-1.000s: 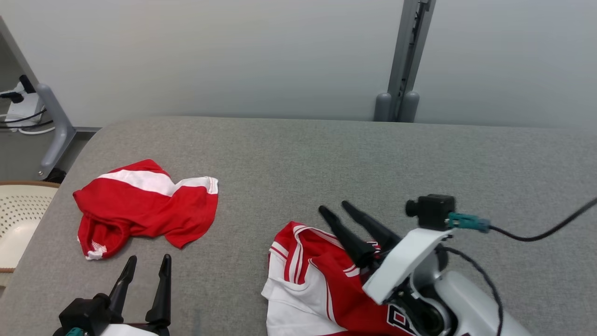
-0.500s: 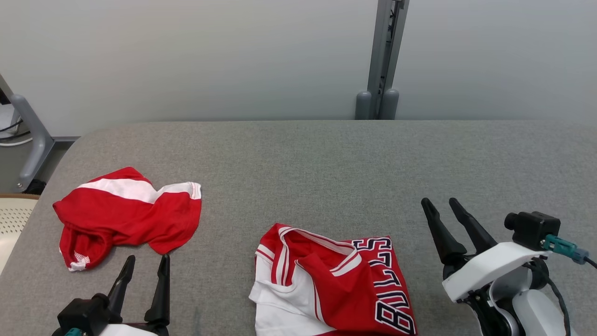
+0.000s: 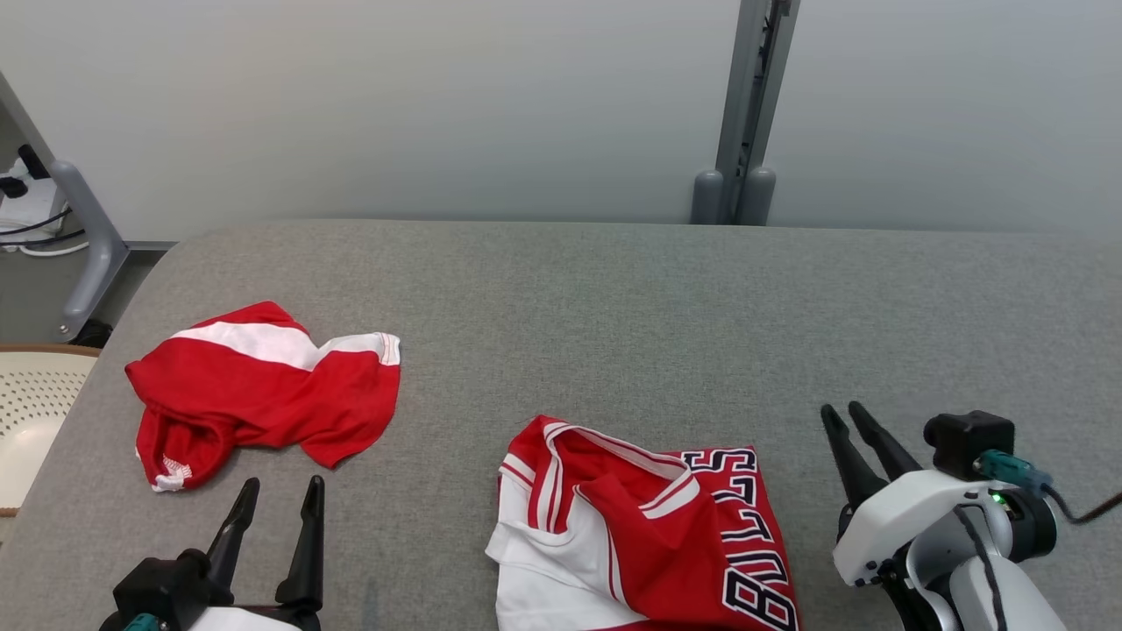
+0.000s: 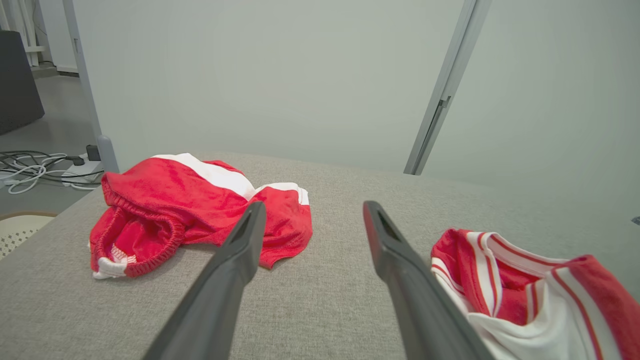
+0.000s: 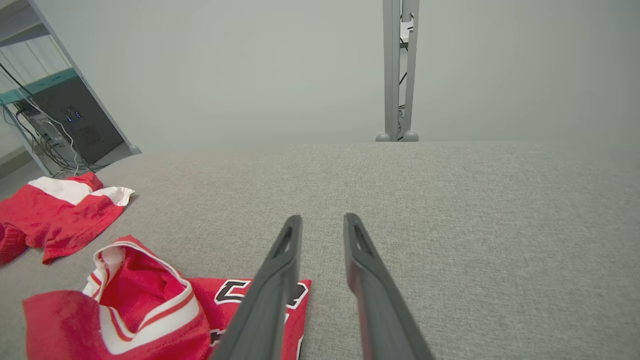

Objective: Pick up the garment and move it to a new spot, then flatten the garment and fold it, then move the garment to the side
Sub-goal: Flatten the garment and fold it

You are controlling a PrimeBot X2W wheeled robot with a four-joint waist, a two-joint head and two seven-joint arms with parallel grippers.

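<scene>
A red and white jersey (image 3: 649,526) with dark lettering lies bunched at the front middle of the grey padded table (image 3: 614,298); the left wrist view has the jersey (image 4: 525,300) at its right, the right wrist view has the jersey (image 5: 140,300) at lower left. Red shorts (image 3: 263,386) with a white band lie crumpled at the left. My right gripper (image 3: 841,408) stands to the right of the jersey, apart from it, open with a narrow gap and nothing between its fingers (image 5: 290,260). My left gripper (image 3: 282,484) is wide open below the shorts (image 4: 190,200), holding nothing.
A pale perforated basket (image 3: 31,412) sits off the table's left edge. A grey post (image 3: 745,105) rises behind the far edge, and cables (image 3: 26,219) lie on the floor at far left. Bare grey cloth stretches across the far and right parts of the table.
My right gripper has drawn back from over the jersey to its right side, and its fingers have come closer together. The jersey now lies uncovered. The left gripper has stayed put.
</scene>
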